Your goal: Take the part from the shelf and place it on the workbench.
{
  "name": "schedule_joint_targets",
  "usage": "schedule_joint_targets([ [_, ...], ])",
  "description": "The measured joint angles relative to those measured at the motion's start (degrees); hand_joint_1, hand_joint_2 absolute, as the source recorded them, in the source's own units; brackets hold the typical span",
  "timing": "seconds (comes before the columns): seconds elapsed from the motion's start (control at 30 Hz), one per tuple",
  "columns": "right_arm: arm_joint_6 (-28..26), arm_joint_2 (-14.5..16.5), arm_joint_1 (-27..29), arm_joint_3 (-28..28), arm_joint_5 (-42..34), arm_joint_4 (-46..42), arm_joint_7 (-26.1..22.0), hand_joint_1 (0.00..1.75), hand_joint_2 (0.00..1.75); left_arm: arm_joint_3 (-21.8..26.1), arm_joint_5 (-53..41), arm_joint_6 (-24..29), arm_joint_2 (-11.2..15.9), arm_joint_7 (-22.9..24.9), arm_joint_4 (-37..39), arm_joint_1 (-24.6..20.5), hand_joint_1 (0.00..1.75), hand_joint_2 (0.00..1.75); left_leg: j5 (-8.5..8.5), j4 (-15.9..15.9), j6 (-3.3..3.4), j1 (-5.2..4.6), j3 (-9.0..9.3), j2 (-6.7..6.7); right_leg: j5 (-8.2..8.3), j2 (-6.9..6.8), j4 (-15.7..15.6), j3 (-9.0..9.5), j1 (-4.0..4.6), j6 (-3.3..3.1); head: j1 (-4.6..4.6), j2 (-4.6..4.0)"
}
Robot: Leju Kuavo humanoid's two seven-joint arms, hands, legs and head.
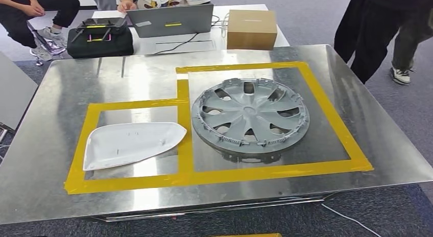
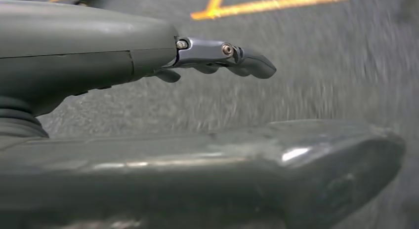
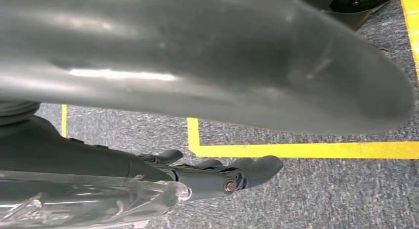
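Lying on the workbench (image 1: 46,145), white part (image 1: 130,142), beside wheel cover (image 1: 250,117).

The left hand (image 2: 217,56) reaches out from its grey ribbed cover, dark fingers (image 2: 247,61) slightly curled and holding nothing, the thick grey thumb (image 2: 306,165) apart from them across the near side. Beneath lies blurred grey carpet (image 2: 321,76) crossed by yellow floor tape (image 2: 267,4)
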Motion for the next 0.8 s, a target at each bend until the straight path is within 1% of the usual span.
schedule_joint_targets([
  [0.1, 0.0, -0.1, -0.1, 0.0, 0.0, 0.0, -1.0, 0.0, 0.0, -1.4, -1.6, -1.8, -0.8, 0.2, 4.6, -0.4, 0.0, 0.0, 0.0, 0.0, 0.01, -0.03, 0.0, 0.0, 0.01, 0.0, 0.0, 0.07, -0.03, 0.05, 0.0, 0.0],
  [0.17, 0.1, -0.2, -0.1, 0.0, 0.3, 0.0, -1.6, 0.0, 0.0, -2.3, -2.4, -4.5, -1.3, 0.1, 7.5, -0.8, 0.0, 0.0, 0.0, 0.0, 0.02, -0.03, 0.01, 0.0, 0.02, 0.0, 0.0, 0.12, -0.03, 0.07, 0.01, 0.0],
  [0.3, 0.8, -0.3, 0.1, 0.6, 1.3, -0.1, -1.6, 0.0, 0.0, -4.1, -3.7, -14.0, -2.0, -1.7, 11.6, -1.0, 0.0, 0.0, 0.0, 0.0, 0.02, -0.03, 0.01, 0.0, 0.02, 0.01, 0.0, 0.14, -0.03, 0.07, 0.01, 0.0],
  [0.33, 0.9, -0.3, 0.1, 0.8, 1.6, -0.1, -1.4, 0.0, 0.0, -4.4, -3.8, -15.6, -2.1, -2.2, 12.2, -1.0, 0.0, 0.0, 0.0, 0.0, 0.02, -0.03, 0.01, 0.0, 0.02, 0.01, 0.0, 0.14, -0.03, 0.07, 0.01, 0.0],
  [0.53, 1.1, -0.3, 0.3, 1.7, 2.3, -0.1, -0.4, 0.0, 0.0, -5.2, -3.5, -17.4, -2.3, -2.5, 14.4, -1.0, 0.0, 0.0, -0.01, 0.0, 0.02, -0.02, 0.01, 0.0, 0.01, 0.0, 0.0, 0.14, -0.02, 0.08, 0.01, 0.0],
  [0.6, 1.1, -0.3, 0.4, 2.1, 3.0, 0.0, 1.5, 0.0, 0.0, -5.3, -3.4, -18.1, -2.4, -2.0, 14.7, -1.0, 0.0, 0.0, -0.01, 0.0, 0.02, -0.02, 0.02, 0.0, 0.01, 0.01, 0.0, 0.14, -0.02, 0.08, 0.01, 0.0],
  [0.63, 1.0, -0.1, 0.3, 2.5, 3.4, 0.0, 3.5, 0.0, 0.0, -5.4, -3.6, -18.4, -2.5, -1.5, 14.9, -1.0, 0.0, 0.0, -0.01, 0.0, 0.02, -0.02, 0.02, 0.0, 0.01, 0.0, 0.0, 0.13, -0.02, 0.08, 0.01, 0.0],
  [0.73, 1.5, 0.6, 0.0, 3.4, 4.0, 0.4, 11.4, 0.0, 0.0, -6.1, -4.9, -18.8, -2.7, 2.1, 15.5, -1.4, 0.0, 0.0, 0.0, 0.0, 0.02, -0.02, 0.02, 0.0, 0.01, 0.0, 0.0, 0.13, -0.02, 0.08, 0.01, 0.0],
  [0.8, 1.9, 0.9, -0.2, 3.9, 4.7, 0.8, 16.0, 0.0, 0.0, -6.4, -3.9, -18.1, -2.9, 4.0, 15.9, -1.8, 0.0, 0.0, 0.0, 0.0, 0.03, -0.02, 0.02, 0.0, 0.01, 0.0, 0.0, 0.14, -0.02, 0.08, 0.01, 0.0],
])
